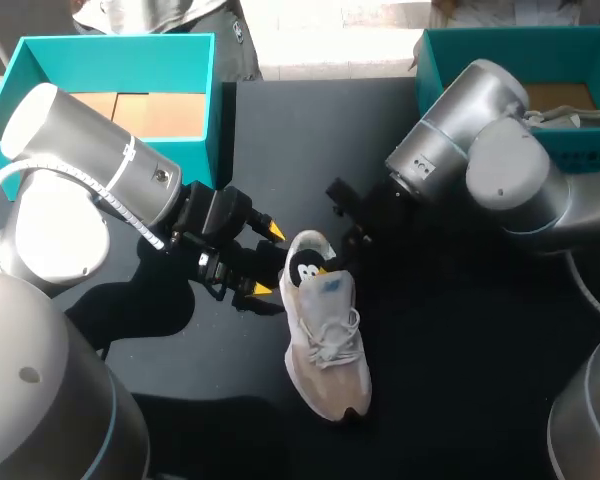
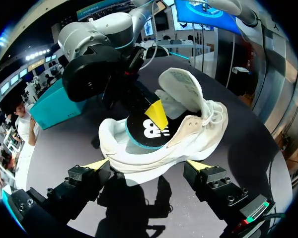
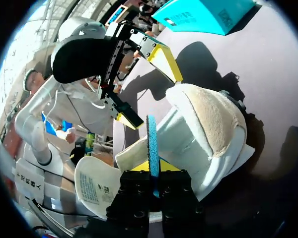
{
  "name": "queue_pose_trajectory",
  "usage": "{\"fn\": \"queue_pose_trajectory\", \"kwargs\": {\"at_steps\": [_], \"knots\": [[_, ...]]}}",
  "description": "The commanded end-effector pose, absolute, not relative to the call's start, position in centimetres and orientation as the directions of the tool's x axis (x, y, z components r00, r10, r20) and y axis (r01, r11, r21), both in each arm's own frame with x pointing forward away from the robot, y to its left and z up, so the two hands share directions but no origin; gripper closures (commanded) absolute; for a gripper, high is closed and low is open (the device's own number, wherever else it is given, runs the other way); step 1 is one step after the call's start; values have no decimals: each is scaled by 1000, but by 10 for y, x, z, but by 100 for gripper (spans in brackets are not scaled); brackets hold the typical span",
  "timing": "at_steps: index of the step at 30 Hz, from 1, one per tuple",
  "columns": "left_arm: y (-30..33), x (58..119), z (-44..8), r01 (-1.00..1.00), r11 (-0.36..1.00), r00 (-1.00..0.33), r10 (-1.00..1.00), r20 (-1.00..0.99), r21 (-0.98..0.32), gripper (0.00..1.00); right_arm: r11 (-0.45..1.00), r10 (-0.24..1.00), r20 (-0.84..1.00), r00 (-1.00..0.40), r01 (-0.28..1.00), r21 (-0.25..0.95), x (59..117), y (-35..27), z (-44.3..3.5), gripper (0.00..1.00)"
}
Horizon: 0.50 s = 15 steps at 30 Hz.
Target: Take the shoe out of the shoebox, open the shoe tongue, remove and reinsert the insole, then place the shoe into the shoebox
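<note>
At the heel of the shoe (image 1: 325, 340) on the desk (image 1: 460, 350), left claw (image 1: 269, 261) gapes wide on the left side. Right claw (image 3: 151, 166) pinches the insole (image 3: 152, 134), half out. Thin floppy foam I'd guess, so grip gently near its edge.

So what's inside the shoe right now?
A black insole with a teal edge sticks out of the opening of the white shoe, pinched by the right gripper. How far it reaches toward the toe is hidden by the upper.

White shoe (image 1: 325, 340), blk insole (image 2: 144, 133) w/ teal edge, teal shoebox (image 1: 110, 48), blk table (image 1: 460, 350)
</note>
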State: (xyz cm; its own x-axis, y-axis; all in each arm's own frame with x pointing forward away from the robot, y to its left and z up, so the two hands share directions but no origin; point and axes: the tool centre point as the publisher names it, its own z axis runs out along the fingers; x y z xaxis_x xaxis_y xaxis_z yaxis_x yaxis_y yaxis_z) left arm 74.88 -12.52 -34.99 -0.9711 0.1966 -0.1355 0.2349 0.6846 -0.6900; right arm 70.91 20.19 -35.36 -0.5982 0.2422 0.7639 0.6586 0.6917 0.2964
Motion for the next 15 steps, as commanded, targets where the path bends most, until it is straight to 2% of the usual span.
{"fn": "queue_pose_trajectory", "kwargs": {"at_steps": [1,2,3,6,11,15], "knots": [[-125,748,-350,235,686,-971,197,-136,-688,0,681,246,754,-610,662,313,705,200,-355,100],[-125,748,-350,235,686,-971,197,-136,-688,0,683,243,749,-617,657,319,707,201,-354,98],[-125,748,-350,235,686,-971,197,-136,-688,0,684,239,744,-624,652,327,710,202,-353,82],[-125,748,-350,235,686,-971,197,-136,-688,0,688,234,732,-640,641,341,713,203,-351,71],[-125,748,-350,235,686,-971,197,-136,-688,0,676,223,708,-670,630,384,719,207,-341,65],[-125,748,-350,235,686,-971,197,-136,-688,0,675,217,695,-686,619,401,720,209,-335,65]]}}
